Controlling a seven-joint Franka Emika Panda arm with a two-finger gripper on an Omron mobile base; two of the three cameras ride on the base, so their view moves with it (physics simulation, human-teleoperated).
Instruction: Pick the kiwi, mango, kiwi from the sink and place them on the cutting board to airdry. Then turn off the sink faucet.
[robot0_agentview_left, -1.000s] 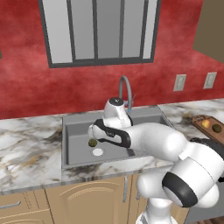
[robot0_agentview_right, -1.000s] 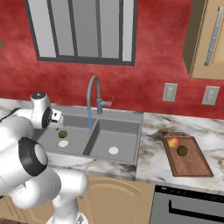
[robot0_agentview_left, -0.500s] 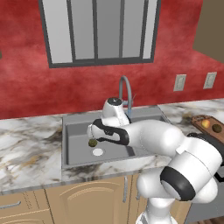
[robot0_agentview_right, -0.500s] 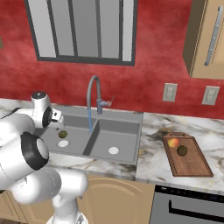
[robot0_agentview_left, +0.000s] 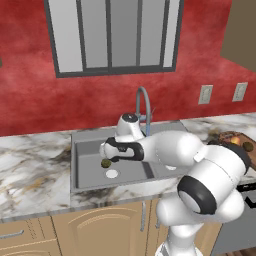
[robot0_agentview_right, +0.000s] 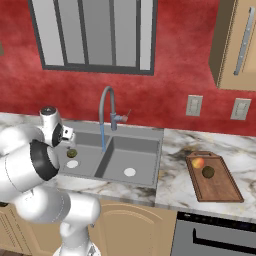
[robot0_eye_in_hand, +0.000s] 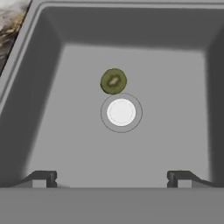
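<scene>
Looking across the marble surface (robot0_agentview_right: 185, 180), you have the sink (robot0_agentview_right: 145, 134) in the middle and the cutting board (robot0_agentview_right: 222, 189) well off to its right, already carrying the mango (robot0_agentview_right: 198, 162) and the darker kiwi (robot0_agentview_right: 208, 172). The faucet (robot0_agentview_right: 106, 107) is running, a thin blue stream falling near the divider between the basins.

Your arm (robot0_agentview_left: 172, 148) reaches over the left basin, and the claw (robot0_eye_in_hand: 112, 178) hangs above it with its tips spread wide and nothing between them. The last fruit, the olive-green kiwi (robot0_eye_in_hand: 113, 81), lies on the basin floor touching the edge of the white drain (robot0_eye_in_hand: 121, 112).

What could go wrong: the kiwi sits off the claw's centre line, so a straight descent would probably land on the drain rather than the fruit. A round fruit on a wet floor may roll if one tip nudges it first. The basin walls are close, and a wide-spread claw could catch one if you shift sideways carelessly.

The hand view gives you the kiwi's exact offset from the drain and the tips. The right base view best shows you the board and its load, plus the water stream. The left base view shows how the arm crosses the basin.
</scene>
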